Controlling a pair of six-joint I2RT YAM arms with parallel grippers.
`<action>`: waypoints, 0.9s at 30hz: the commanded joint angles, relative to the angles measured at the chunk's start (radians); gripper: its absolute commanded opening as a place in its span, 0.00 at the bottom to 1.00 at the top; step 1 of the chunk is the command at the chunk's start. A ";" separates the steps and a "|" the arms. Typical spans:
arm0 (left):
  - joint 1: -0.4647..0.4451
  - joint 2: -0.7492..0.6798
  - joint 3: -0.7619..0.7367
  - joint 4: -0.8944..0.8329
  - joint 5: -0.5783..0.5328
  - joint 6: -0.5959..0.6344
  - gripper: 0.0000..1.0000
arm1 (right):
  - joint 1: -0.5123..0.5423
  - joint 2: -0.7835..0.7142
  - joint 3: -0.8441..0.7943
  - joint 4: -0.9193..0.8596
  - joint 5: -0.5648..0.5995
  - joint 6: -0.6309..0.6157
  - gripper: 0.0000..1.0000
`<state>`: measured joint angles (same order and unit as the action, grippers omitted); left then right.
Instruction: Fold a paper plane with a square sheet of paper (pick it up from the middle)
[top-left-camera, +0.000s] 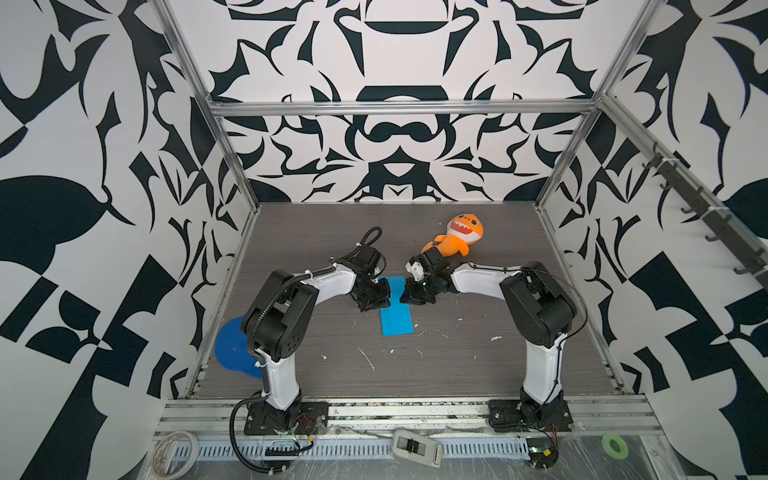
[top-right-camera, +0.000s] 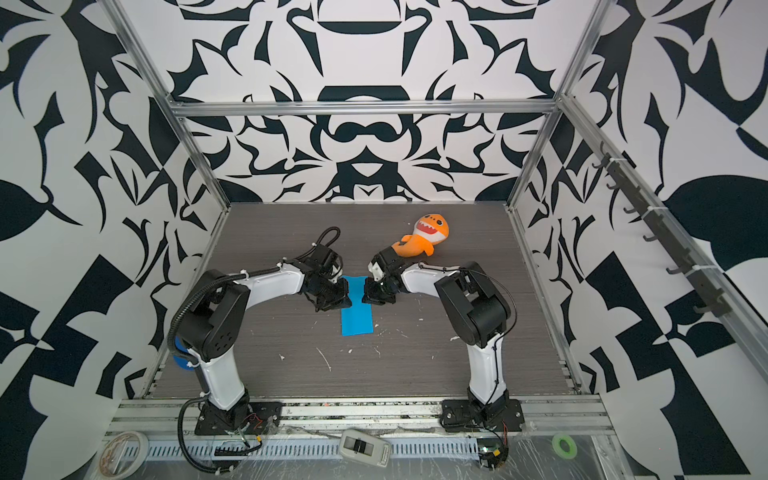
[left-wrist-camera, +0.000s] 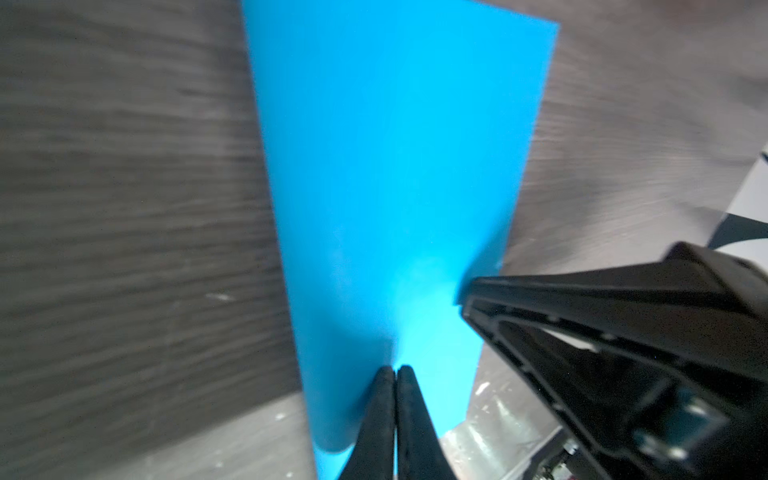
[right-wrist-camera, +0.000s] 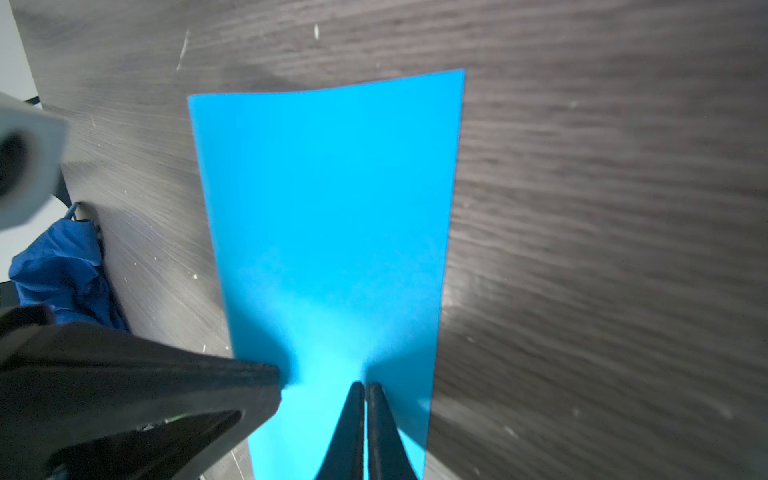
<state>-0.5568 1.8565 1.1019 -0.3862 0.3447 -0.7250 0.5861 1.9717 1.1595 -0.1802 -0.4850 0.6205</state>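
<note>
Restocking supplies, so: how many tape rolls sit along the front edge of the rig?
2. A whitish roll lies at the front left corner, a small green roll at the front right. Others may be hidden out of frame.

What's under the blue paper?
Only the grey wooden table shows all around the square sheet of paper. What lies right beneath it is covered, so I cannot tell. The left gripper and right gripper are at its middle with shut fingers.
</note>
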 joint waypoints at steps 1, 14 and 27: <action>0.000 0.013 -0.022 -0.071 -0.061 0.032 0.07 | 0.008 0.075 -0.025 -0.128 0.138 -0.014 0.11; 0.000 -0.014 -0.070 -0.201 -0.212 0.050 0.07 | 0.011 0.092 -0.014 -0.170 0.183 -0.025 0.10; 0.009 -0.158 -0.040 -0.117 -0.100 0.040 0.09 | 0.013 0.090 -0.003 -0.175 0.187 -0.024 0.10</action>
<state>-0.5499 1.7329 1.0386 -0.5217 0.2043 -0.6743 0.5953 1.9781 1.1923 -0.2325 -0.4397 0.6090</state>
